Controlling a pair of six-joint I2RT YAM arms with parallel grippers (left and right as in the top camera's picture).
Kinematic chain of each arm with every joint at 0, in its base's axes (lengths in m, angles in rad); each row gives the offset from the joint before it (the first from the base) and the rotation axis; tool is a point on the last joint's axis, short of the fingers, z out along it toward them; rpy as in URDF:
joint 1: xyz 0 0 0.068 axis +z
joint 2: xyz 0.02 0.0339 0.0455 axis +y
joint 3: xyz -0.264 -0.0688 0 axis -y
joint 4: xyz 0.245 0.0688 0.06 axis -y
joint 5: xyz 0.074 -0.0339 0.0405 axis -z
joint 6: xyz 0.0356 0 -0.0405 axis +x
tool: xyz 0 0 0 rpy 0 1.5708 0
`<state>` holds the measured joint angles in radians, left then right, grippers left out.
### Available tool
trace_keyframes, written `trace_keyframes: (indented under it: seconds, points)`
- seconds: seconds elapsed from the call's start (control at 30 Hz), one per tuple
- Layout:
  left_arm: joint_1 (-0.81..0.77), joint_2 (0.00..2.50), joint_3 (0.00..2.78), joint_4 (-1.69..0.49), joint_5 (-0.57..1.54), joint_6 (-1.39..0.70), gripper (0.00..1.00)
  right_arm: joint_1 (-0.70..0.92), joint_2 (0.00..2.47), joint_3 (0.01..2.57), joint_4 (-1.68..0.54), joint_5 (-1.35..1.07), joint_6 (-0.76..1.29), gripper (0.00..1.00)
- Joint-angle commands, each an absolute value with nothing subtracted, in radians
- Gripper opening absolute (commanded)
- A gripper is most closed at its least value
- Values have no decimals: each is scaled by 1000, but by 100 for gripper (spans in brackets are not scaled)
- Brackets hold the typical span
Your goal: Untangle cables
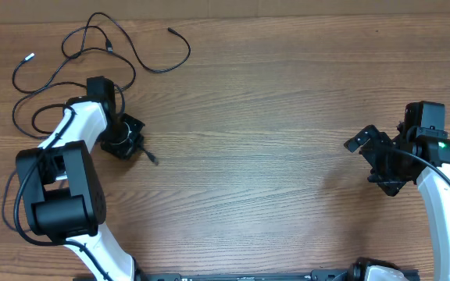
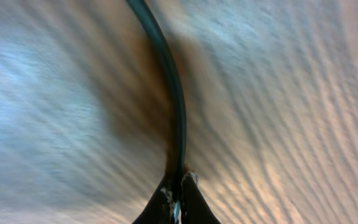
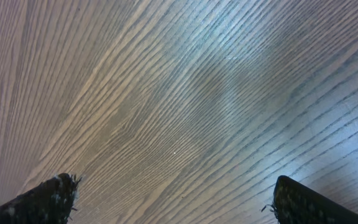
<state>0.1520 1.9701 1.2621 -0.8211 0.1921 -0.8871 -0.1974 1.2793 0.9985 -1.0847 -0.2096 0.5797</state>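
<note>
Thin black cables [image 1: 92, 47] lie in loose, crossing loops at the table's far left. One end has a silvery-white tip [image 1: 30, 56]; another plug [image 1: 170, 30] points right. My left gripper [image 1: 125, 139] is shut on a cable just right of the loops; a short plug end [image 1: 151, 157] sticks out beside it. In the left wrist view the jaws [image 2: 178, 199] pinch a black cable [image 2: 166, 74] that runs up across the wood. My right gripper [image 1: 372, 150] is open and empty at the right; its fingers [image 3: 173, 199] are spread over bare wood.
The wooden table [image 1: 272, 117] fills the view. Thick black wires of the left arm [image 1: 12, 195] hang near its base at the lower left. A pale strip [image 1: 287, 6] runs along the table's far edge.
</note>
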Motion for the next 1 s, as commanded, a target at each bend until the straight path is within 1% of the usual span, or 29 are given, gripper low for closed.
trace_keyframes:
  seconds: [0.0,0.03,0.07,0.1,0.17,0.3,0.37,0.4,0.53,0.63,0.73,0.97]
  points:
    - [159,1991,1320,-863,133,-823,9,-200,1274,1021,-1079,-202,575,100]
    - [158,1991,1343,-885,130,-793,19,-200,1274,1021,-1079,-202,575,100]
    - [157,1991,1364,-907,131,-765,26,-200,1274,1021,-1079,-202,575,100]
    - [157,1991,1387,-931,130,-743,30,-200,1274,1021,-1079,-202,575,100]
    - [157,1991,1441,-987,126,-707,34,-200,1274,1021,-1079,-202,575,100]
    - [156,1991,1544,-1093,128,-684,38,-200,1274,1021,-1079,-202,575,100]
    - [157,1991,1569,-1121,125,-682,55,-200,1274,1021,-1079,-202,575,100]
    - [157,1991,1573,-1129,98,-684,100,-200,1274,1021,-1079,-202,575,100]
    - [171,1991,1572,-1134,-57,-697,100,-200,1274,1021,-1079,-202,575,100]
    - [201,1991,1572,-1164,-149,-767,100,-200,1274,1021,-1079,-202,575,100]
    - [255,1991,1572,-1179,-160,-810,100,-200,1274,1021,-1079,-202,575,100]
    - [402,1991,1520,-1194,-162,-809,100,-200,1274,1021,-1079,-202,575,100]
